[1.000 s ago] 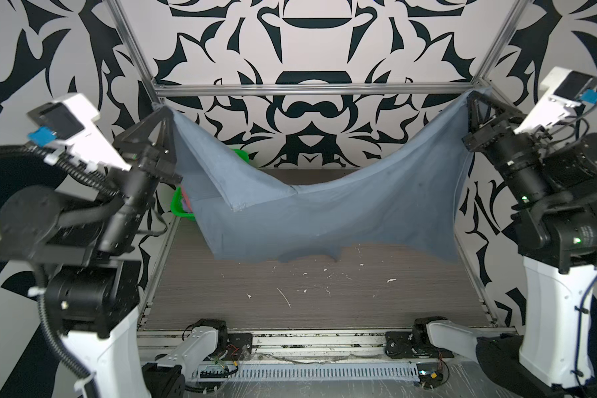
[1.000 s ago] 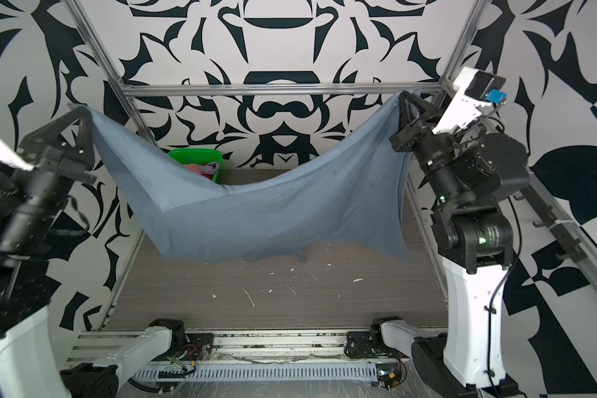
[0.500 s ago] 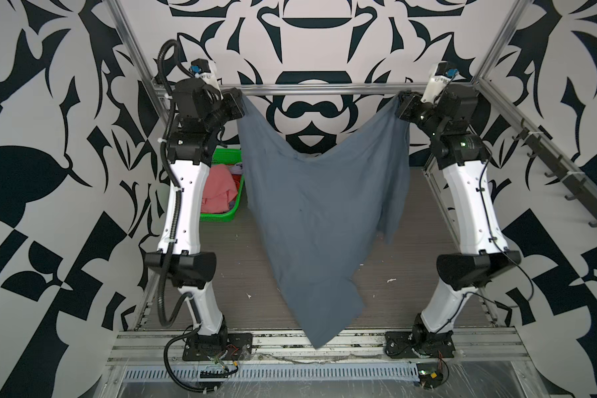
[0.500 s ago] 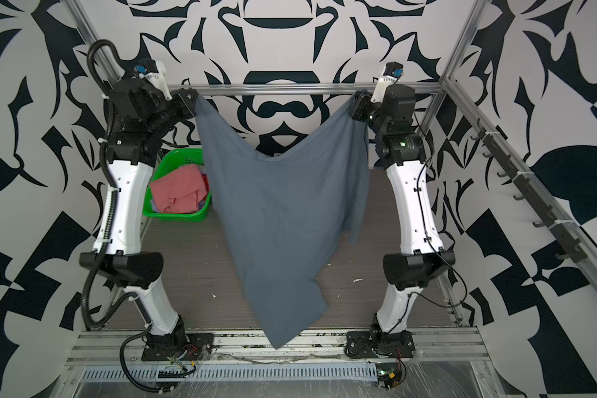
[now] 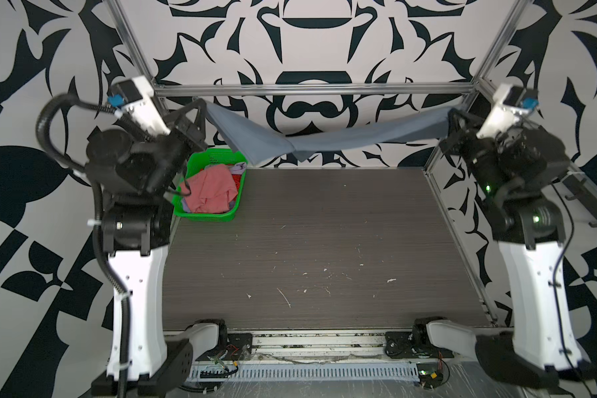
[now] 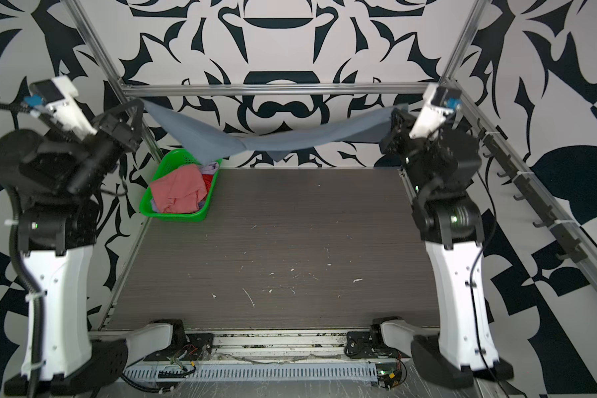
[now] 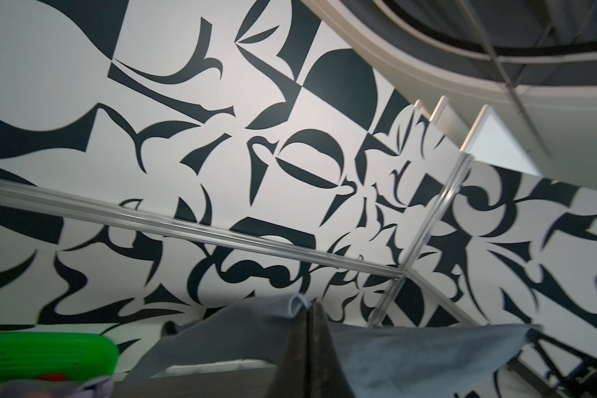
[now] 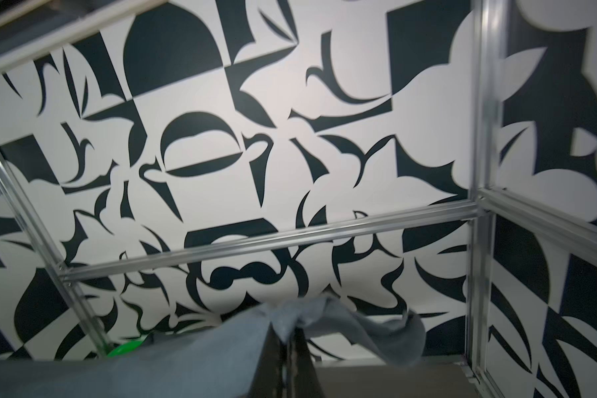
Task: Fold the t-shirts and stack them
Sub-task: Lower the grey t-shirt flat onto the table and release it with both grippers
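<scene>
While both arms are standing raised near the rear frame, the left end effector and the right end effector are each clamping one end of the slate blue-grey t-shirt. The shirt is hanging stretched between them, sagging at mid-span and clear above the tabletop. The salmon pink t-shirt is lying crumpled in the green basket, at the tabletop's rear left corner.
</scene>
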`<state>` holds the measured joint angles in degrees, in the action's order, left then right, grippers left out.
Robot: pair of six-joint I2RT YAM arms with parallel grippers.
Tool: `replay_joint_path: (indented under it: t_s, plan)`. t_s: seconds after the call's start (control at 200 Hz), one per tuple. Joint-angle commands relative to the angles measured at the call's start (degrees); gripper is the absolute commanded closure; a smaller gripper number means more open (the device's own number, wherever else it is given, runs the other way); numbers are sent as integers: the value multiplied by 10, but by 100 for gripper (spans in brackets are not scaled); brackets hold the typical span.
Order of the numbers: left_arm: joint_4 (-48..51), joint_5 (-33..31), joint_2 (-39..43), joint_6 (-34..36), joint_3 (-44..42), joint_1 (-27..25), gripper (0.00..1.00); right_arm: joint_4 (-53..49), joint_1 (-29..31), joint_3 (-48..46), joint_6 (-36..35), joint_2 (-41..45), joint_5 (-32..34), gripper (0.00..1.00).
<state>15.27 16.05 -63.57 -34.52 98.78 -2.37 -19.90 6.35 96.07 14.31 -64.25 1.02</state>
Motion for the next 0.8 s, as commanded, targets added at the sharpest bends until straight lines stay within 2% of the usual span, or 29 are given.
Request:
replay_joint_path:
  t_s: [0.0, 0.075, 0.14, 0.18, 0.235, 0.295, 0.415, 0.52, 0.53, 0.66, 0.795]
  plan:
    - [1, 48, 41, -136, -184, -2, 100, 5, -1, -174, 32, 18, 72, 100]
    - [2, 57, 101, -203, -318, -20, 100, -49, -2, -259, 90, 43, 116, 100]
    - [14, 40, 157, -241, -418, -49, 89, -116, -1, -310, 148, 64, 149, 77]
    - [45, 17, 190, -255, -456, -64, 77, -155, -1, -330, 177, 78, 167, 64]
    - [91, -6, 226, -261, -480, -78, 58, -190, -2, -350, 201, 101, 172, 49]
    - [141, -20, 245, -254, -472, -80, 47, -205, -1, -358, 214, 126, 164, 30]
    - [190, -15, 216, -209, -420, -80, 42, -195, -1, -354, 216, 153, 135, 29]
    - [181, 22, 140, -178, -399, -82, 40, -139, -1, -364, 215, 136, 106, 29]
    - [176, 26, 130, -175, -399, -84, 40, -133, -1, -365, 216, 134, 88, 29]
    - [95, 28, 17, -143, -394, -112, 34, -37, -1, -378, 223, 64, 16, 30]
    - [30, 18, -132, -104, -347, -141, 32, 41, -1, -373, 231, -26, -29, 31]
